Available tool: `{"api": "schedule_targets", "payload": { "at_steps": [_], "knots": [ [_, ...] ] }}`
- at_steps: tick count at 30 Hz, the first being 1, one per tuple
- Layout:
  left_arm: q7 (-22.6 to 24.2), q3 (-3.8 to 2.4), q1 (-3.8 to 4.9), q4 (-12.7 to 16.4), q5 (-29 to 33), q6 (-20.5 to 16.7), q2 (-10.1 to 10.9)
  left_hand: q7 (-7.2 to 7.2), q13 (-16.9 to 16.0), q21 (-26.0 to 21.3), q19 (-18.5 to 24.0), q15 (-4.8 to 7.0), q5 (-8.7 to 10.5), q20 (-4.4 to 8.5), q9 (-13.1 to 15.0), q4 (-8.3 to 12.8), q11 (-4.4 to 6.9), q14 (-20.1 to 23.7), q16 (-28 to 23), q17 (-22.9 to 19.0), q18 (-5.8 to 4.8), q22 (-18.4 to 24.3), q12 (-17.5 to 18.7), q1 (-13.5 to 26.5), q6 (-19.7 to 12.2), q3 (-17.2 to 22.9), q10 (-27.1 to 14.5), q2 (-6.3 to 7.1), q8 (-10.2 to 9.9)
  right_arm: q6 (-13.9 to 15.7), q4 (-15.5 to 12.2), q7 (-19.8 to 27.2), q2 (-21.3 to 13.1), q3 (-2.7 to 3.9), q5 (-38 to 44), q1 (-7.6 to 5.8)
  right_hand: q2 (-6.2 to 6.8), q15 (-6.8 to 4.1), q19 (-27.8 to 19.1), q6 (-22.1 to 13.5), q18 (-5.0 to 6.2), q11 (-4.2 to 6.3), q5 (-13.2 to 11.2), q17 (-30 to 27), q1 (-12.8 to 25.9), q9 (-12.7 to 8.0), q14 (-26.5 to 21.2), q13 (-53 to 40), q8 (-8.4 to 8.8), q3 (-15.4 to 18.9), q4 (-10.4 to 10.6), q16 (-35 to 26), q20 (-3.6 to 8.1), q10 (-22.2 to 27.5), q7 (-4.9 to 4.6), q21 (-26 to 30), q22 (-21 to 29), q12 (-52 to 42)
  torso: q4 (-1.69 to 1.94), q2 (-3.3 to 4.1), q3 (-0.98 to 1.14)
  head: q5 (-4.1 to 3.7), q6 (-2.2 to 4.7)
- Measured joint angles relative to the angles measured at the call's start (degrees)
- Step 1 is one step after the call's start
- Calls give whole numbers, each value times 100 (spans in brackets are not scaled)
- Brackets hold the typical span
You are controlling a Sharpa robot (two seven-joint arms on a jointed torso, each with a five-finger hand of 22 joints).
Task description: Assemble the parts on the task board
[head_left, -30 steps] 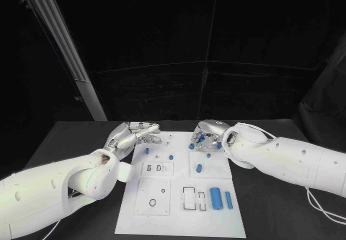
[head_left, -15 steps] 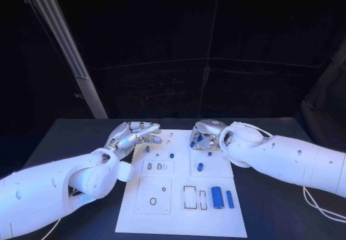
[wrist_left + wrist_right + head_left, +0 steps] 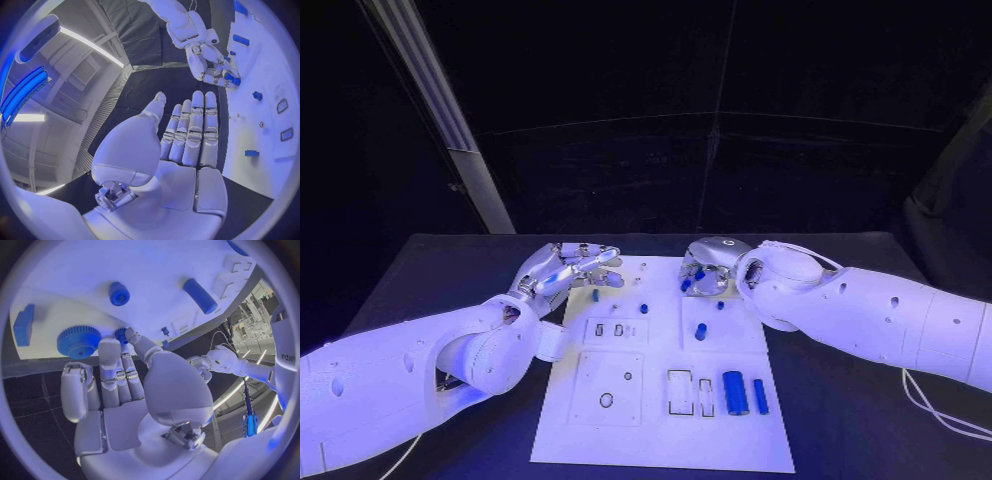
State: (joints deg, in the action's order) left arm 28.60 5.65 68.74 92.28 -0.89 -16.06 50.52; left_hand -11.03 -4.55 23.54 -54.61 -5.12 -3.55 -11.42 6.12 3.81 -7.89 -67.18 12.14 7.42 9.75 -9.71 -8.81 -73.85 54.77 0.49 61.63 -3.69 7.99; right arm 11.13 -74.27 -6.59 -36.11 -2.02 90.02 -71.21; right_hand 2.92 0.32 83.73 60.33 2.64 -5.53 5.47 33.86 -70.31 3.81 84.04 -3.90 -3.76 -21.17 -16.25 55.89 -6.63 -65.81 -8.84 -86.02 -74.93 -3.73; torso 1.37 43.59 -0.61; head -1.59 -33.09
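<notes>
The white task board (image 3: pixel 625 410) lies in the middle of the black table. My left hand (image 3: pixel 568 268) hovers at its far left corner with the fingers straight and apart, and its palm (image 3: pixel 169 165) holds nothing. At the far edge of the board my right hand (image 3: pixel 704 268) bends down and pinches a small blue gear (image 3: pixel 120 333) with its fingertips, right beside a larger blue gear (image 3: pixel 78 341). The same small blue gear (image 3: pixel 232 78) sits among those fingertips in the left wrist view. A short blue peg (image 3: pixel 119 292) and a blue cylinder (image 3: pixel 200 295) rest on the board nearby.
More blue parts lie on the board: a small one (image 3: pixel 593 296) near my left hand, two (image 3: pixel 643 310) (image 3: pixel 700 333) in the middle, and a thick cylinder (image 3: pixel 733 390) beside a thin bar (image 3: pixel 759 396) at the near right. Empty slots (image 3: pixel 679 392) lie beside them.
</notes>
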Motion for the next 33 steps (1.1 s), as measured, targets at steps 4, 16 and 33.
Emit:
{"api": "schedule_targets", "payload": {
  "at_steps": [4,16,33],
  "knots": [
    [-15,0,0,0,0,11,2,0,0,0,0,0,0,0,0,0,0,0,0,0,0,0,0,0,0,0,0,0,0,-69,18,-22,21,0,17,-4,-127,0,0,13,0,53,24,114,-17,3,0,-17,0,-103,-6,148,0,-179,13,-41,0,0,0,6,-1,-1,-12],
    [-46,0,0,-11,-3,36,20,0,-1,0,0,0,0,0,0,0,0,0,0,5,0,0,28,0,0,0,0,0,-22,62,-1,-26,39,1,74,-11,-347,-84,20,437,1,124,-184,267,-157,57,-84,-59,-71,-505,-18,365,64,-556,158,-129,1,9,2,19,-3,-6,-12],
    [-68,0,2,-1,-4,53,60,0,5,0,1,0,0,-1,-1,32,0,0,-23,9,-1,1,62,-27,0,0,0,-27,-22,1064,164,135,381,104,-145,-16,-354,-105,41,444,1,124,-217,134,-179,86,-104,-69,-87,-549,-8,365,84,-556,169,-129,1,10,13,40,-13,34,93]
  ]
}}
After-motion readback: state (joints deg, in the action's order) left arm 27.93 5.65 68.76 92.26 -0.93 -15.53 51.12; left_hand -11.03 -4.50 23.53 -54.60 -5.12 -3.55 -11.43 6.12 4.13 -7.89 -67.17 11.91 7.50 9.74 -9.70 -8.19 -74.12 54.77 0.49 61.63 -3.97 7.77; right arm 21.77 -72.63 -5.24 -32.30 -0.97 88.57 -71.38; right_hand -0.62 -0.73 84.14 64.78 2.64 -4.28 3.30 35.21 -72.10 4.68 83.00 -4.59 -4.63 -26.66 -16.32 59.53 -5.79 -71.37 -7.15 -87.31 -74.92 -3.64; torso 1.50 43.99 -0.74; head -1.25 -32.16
